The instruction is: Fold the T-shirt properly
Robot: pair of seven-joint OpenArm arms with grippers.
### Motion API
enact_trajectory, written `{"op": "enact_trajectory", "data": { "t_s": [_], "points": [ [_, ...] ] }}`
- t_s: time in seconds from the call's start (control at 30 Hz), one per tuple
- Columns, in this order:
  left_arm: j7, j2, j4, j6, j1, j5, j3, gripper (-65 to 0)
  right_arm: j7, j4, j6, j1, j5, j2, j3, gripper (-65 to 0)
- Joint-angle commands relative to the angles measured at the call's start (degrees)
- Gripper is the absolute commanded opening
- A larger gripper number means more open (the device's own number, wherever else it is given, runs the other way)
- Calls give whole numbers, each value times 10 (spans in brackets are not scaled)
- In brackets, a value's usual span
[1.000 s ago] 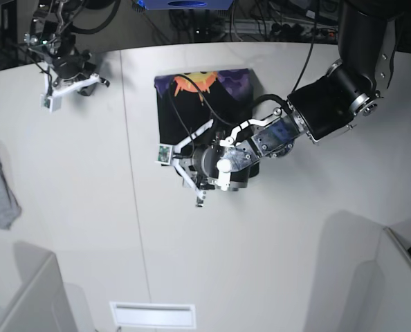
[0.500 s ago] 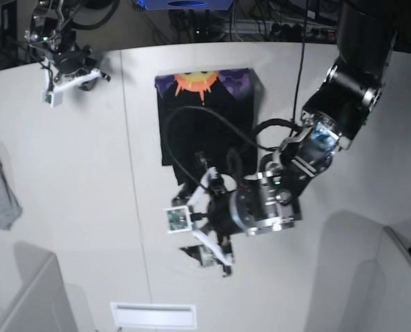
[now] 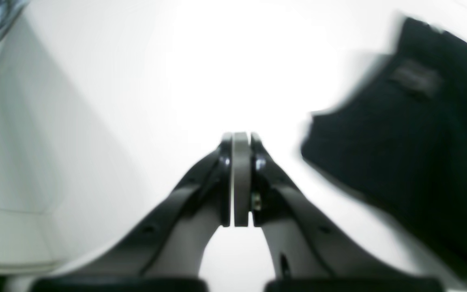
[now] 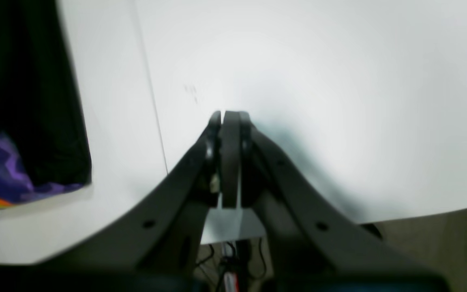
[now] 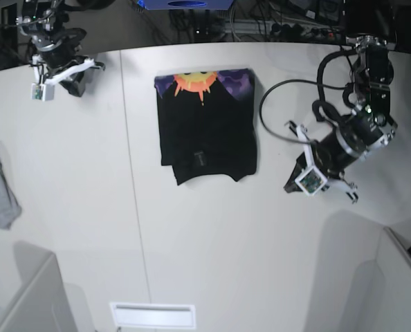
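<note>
table (image 5: 212, 235): white, seamed | T-shirt (image 5: 207, 131): folded | both end effectors: together, empty

- I work in a robotics lab, at a wide white worktop (image 5: 192, 263) that fills most of the base view.
- Behind its far edge hang tangled cables and power strips (image 5: 275, 28), with blue equipment (image 5: 185, 4) beside them.
- Both of my arms carry cameras and exposed black wiring (image 5: 288, 104).
- Pale partition panels (image 5: 32, 297) stand at the near corners.
</note>
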Motion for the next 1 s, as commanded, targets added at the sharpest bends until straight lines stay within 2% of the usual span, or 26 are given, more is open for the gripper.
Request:
{"op": "enact_trajectory", "data": {
  "t_s": [0.0,0.13,0.23,0.5,0.73,0.9,0.97],
  "points": [
    [-39,-17,9,-3,24,-5,-15,-650,19,19,10,-18,4,3,7,-650],
    [-164,-52,6,-3,167,-4,-71,-650,55,27,11,-65,4,3,23,-650],
    [-212,-57,6,-3,256,-4,-109,-650,40,27,11,-89,5,2,36,-650],
    [-214,-53,-11,-3,409,-4,-125,-650,-32,25,11,-152,5,2,36,-650],
    [-212,-44,-24,-3,522,-4,-123,-650,-185,11,12,-176,5,2,36,-650],
    [-212,-12,-97,-3,531,-4,-120,-650,-185,-48,12,-165,4,7,1,-650],
    [-212,-2,-133,-3,531,-4,-119,-650,-184,-75,12,-163,4,20,-22,-650]
  ]
}}
